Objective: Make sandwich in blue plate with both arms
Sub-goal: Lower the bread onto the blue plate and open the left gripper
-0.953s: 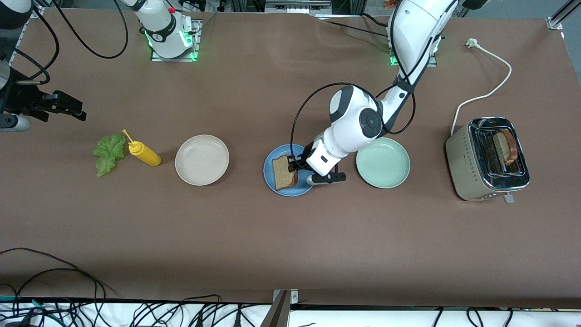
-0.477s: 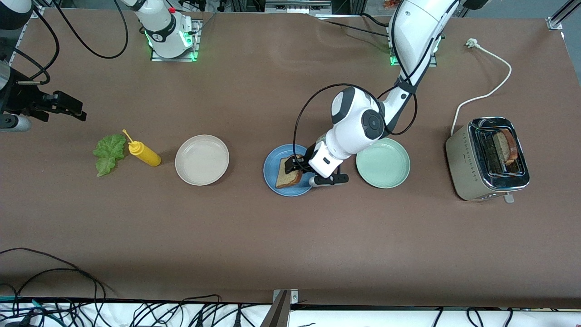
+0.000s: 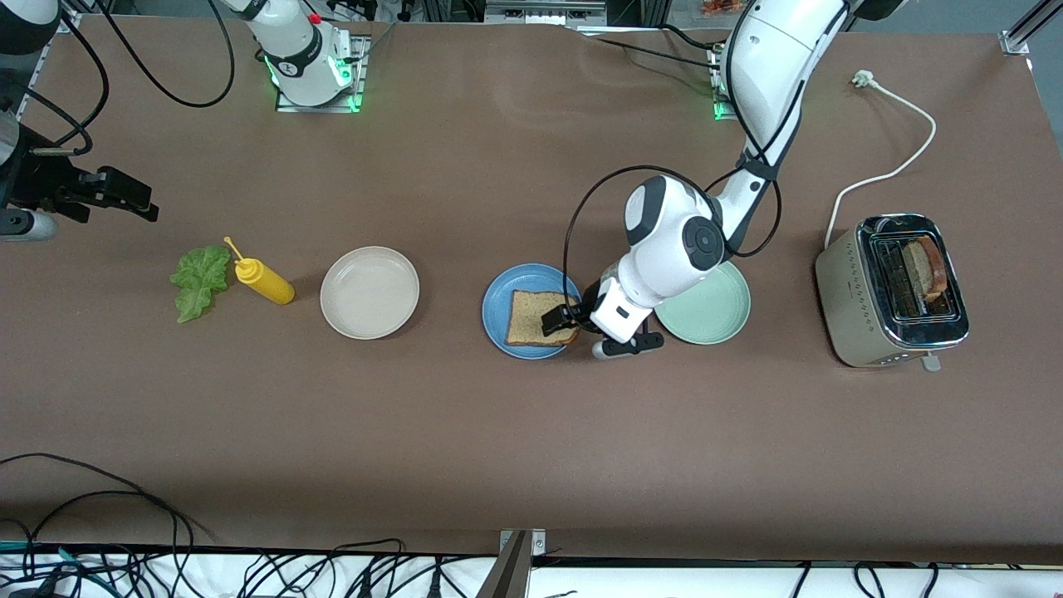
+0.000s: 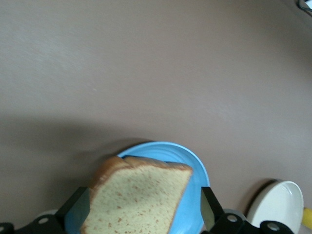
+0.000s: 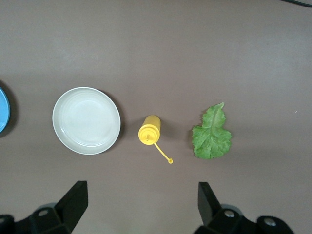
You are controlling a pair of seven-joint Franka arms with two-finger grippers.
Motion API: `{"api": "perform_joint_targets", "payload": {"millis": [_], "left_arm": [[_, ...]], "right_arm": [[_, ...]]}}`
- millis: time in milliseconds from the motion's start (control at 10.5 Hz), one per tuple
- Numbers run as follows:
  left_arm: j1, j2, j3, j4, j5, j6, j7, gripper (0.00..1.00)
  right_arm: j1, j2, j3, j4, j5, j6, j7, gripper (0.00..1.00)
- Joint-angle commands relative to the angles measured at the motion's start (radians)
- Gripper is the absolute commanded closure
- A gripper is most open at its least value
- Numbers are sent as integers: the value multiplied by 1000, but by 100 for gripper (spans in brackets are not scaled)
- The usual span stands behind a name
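on the brown surface (image 3: 515, 432), one bread slice (image 3: 532, 317) lies flat in the blue plate (image 3: 497, 304); left end effector (image 3: 561, 321) at its 3 o'clock edge, spread wide, empty. right end effector (image 3: 124, 193), over the surface near the lettuce leaf (image 3: 199, 281), open and empty, waits. lettuce and the toaster's slice (image 3: 922, 270) remain.

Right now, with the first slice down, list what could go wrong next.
1. The open left gripper sits low over the bread slice on the blue plate; pulling away sideways could drag it.
2. The lettuce leaf lies right beside the yellow squeeze bottle; the right gripper might tip it.
3. The second slice stands in the toaster, awkward to grasp.
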Motion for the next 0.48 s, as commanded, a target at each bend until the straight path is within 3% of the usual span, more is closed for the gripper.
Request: {"api": "perform_joint_targets", "payload": {"millis": [0, 381], "left_arm": [[9, -6, 8, -12, 5, -1, 6, 0], [51, -109, 89, -58, 7, -68, 23, 0]], "right_arm": [[0, 5, 0, 19, 13, -16, -10, 0], [0, 5, 0, 19, 13, -18, -10, 0]]}}
